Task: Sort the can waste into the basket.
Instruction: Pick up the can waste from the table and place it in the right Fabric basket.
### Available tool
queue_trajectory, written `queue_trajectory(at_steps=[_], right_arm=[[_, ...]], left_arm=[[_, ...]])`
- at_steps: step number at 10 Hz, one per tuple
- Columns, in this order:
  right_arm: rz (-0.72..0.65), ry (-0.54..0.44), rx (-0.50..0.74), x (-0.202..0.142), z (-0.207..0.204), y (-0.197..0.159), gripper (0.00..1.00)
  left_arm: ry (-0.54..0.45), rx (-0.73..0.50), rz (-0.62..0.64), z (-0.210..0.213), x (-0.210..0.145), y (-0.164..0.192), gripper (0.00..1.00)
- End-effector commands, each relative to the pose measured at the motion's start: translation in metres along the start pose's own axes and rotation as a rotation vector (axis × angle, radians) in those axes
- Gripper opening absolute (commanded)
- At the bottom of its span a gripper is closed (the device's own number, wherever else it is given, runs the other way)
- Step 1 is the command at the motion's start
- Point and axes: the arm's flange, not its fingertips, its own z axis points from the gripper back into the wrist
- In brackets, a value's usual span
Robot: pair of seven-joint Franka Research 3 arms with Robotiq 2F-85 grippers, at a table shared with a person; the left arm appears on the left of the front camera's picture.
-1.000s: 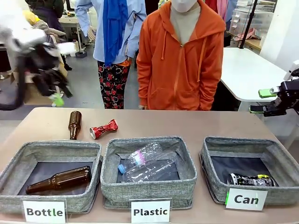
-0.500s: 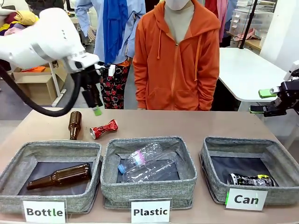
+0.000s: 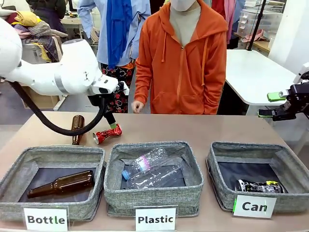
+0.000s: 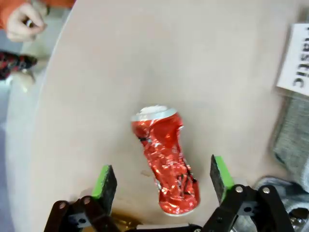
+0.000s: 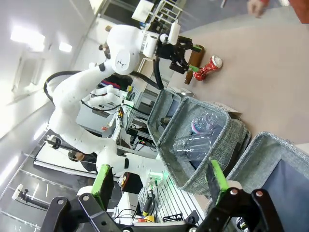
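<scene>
Loosely, left gripper straddles crumpled shiny red can, seemingly untouched.

metal, cloth, glass and plastic on a smooth matt table

the crushed can is thin metal: glossy red, creased and glinting, with a duller silver end. the dark can has a shiny printed skin. the basket is coarse grey woven cloth, fronted by a smooth white card. the table is smooth, matt beige. the brown bottles are glossy glass; the clear bottles are crinkled plastic. the left gripper is matt black with green pads.
</scene>
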Motion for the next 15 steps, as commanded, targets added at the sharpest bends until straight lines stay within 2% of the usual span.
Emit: queue_trajectory(at_steps=[1, 2, 3, 4, 6, 7, 9, 11, 12, 13, 15], right_arm=[[0.023, 0.013, 0.005, -0.001, 0.003, 0.002, 1.0], [0.023, 0.013, 0.005, -0.001, 0.003, 0.002, 1.0], [0.023, 0.013, 0.005, -0.001, 0.003, 0.002, 1.0], [0.023, 0.013, 0.005, -0.001, 0.003, 0.002, 1.0], [0.023, 0.013, 0.005, -0.001, 0.003, 0.002, 1.0], [0.023, 0.013, 0.005, -0.001, 0.003, 0.002, 1.0], [0.023, 0.013, 0.005, -0.001, 0.003, 0.002, 1.0], [0.023, 0.013, 0.005, -0.001, 0.003, 0.002, 1.0], [0.023, 0.013, 0.005, -0.001, 0.003, 0.002, 1.0], [0.023, 0.013, 0.005, -0.001, 0.003, 0.002, 1.0], [0.023, 0.013, 0.005, -0.001, 0.003, 0.002, 1.0]], left_arm=[[0.075, 0.032, 0.053, -0.007, -0.002, 0.002, 1.0], [0.098, 0.021, 0.042, -0.007, -0.007, 0.004, 1.0], [0.058, -0.048, -0.008, 0.017, -0.017, 0.003, 1.0], [-0.06, -0.135, -0.072, 0.073, -0.045, -0.001, 1.0], [-0.239, -0.153, -0.111, 0.173, -0.117, -0.011, 1.0], [-0.281, -0.18, -0.137, 0.209, -0.156, -0.014, 1.0], [-0.349, -0.268, -0.183, 0.249, -0.228, -0.011, 1.0], [-0.525, -0.331, -0.249, 0.276, -0.322, 0.003, 1.0], [-0.633, -0.313, -0.185, 0.276, -0.37, 0.013, 1.0], [-0.707, -0.249, -0.064, 0.266, -0.413, 0.022, 1.0], [-0.856, -0.289, 0.013, 0.224, -0.479, 0.029, 1.0]])
